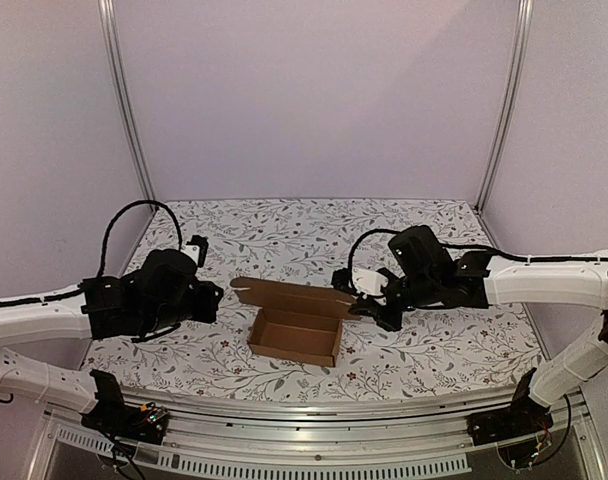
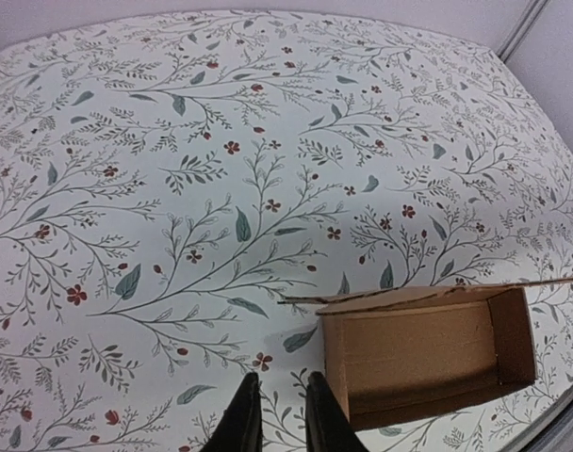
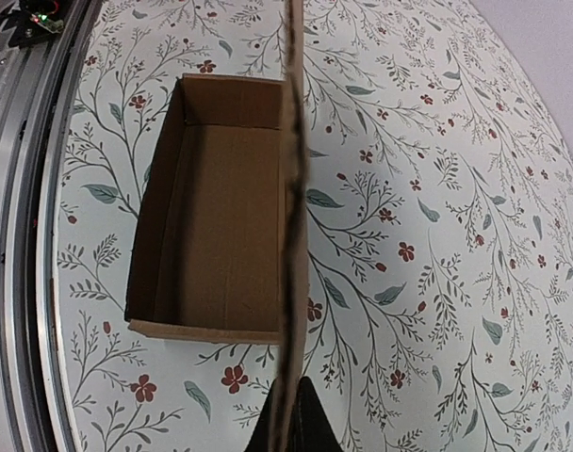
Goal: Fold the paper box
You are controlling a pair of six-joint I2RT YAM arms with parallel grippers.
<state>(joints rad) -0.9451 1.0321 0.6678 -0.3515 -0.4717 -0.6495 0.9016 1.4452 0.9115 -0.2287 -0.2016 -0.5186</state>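
The paper box (image 1: 295, 337) is a brown cardboard tray standing open in the middle of the floral table, its lid flap (image 1: 289, 295) raised along the far side. In the right wrist view the lid (image 3: 294, 188) runs edge-on down into my right gripper (image 3: 294, 428), which is shut on its end. My left gripper (image 2: 282, 419) hovers just left of the box (image 2: 428, 358), its fingertips (image 2: 244, 414) a narrow gap apart with only tablecloth between them. It touches nothing. In the top view the left gripper (image 1: 216, 300) sits left of the box and the right gripper (image 1: 362, 305) at the lid's right end.
A floral cloth (image 1: 434, 350) covers the table. A metal rail (image 1: 314, 415) runs along the near edge, also seen in the right wrist view (image 3: 23, 188). Upright frame posts (image 1: 129, 110) (image 1: 504, 110) and pale walls close the back corners.
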